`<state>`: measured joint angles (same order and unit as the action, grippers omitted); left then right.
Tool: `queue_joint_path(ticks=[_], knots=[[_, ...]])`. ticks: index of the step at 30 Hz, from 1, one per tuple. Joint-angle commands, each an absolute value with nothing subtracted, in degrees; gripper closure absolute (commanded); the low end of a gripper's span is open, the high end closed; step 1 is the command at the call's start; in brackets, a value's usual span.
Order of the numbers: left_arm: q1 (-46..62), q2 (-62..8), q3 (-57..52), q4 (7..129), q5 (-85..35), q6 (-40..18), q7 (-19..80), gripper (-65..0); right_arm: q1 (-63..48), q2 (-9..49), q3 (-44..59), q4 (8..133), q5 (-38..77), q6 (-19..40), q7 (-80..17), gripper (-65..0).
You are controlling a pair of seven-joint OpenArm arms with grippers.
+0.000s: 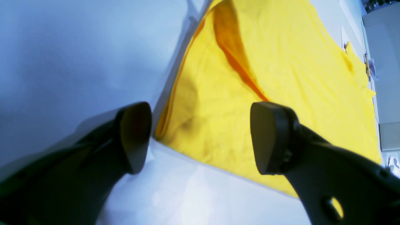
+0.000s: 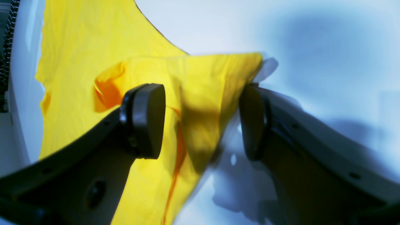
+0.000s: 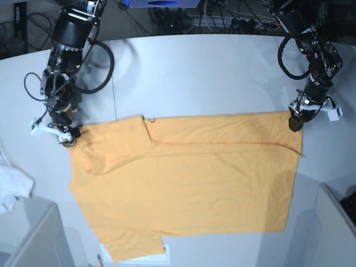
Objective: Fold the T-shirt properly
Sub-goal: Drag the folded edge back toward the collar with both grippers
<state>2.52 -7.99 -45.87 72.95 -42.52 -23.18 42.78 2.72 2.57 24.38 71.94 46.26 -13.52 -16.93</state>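
Right gripper [image 2: 201,122] fingers [image 2: 147,120] spread wide, straddling folded corner of yellow T-shirt [image 2: 93,50], white table [image 2: 312,47]

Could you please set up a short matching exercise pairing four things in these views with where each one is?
Things:
1. T-shirt
2. left gripper
3. right gripper
4. white cloth

Places:
A. at the shirt's sleeve end
B. spread across the table
C. bunched at the base view's left edge
D. at the shirt's hem corner

Pairs: 1-B, 2-D, 3-A, 4-C
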Motion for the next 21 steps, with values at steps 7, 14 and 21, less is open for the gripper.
queue_joint_path(ticks=[7,14,21], knots=[[2.4,-8.7,-45.8,71.4,-41.5,-22.5,44.4,-16.5,3.5,2.6,24.6,68.7,45.9,-10.6,-19.6,-22.7],[1.6,-11.7,-43.0,67.3,-41.5,-22.5,44.3,0.0,3.5,2.6,24.7,68.7,46.0,-10.6,-19.6,0.0],[4.7,-15.2,-40.8,72.8,-41.5,-22.5,44.4,0.0,0.7,3.6,24.8,73.7,46.2,-10.8,-19.8,0.0]])
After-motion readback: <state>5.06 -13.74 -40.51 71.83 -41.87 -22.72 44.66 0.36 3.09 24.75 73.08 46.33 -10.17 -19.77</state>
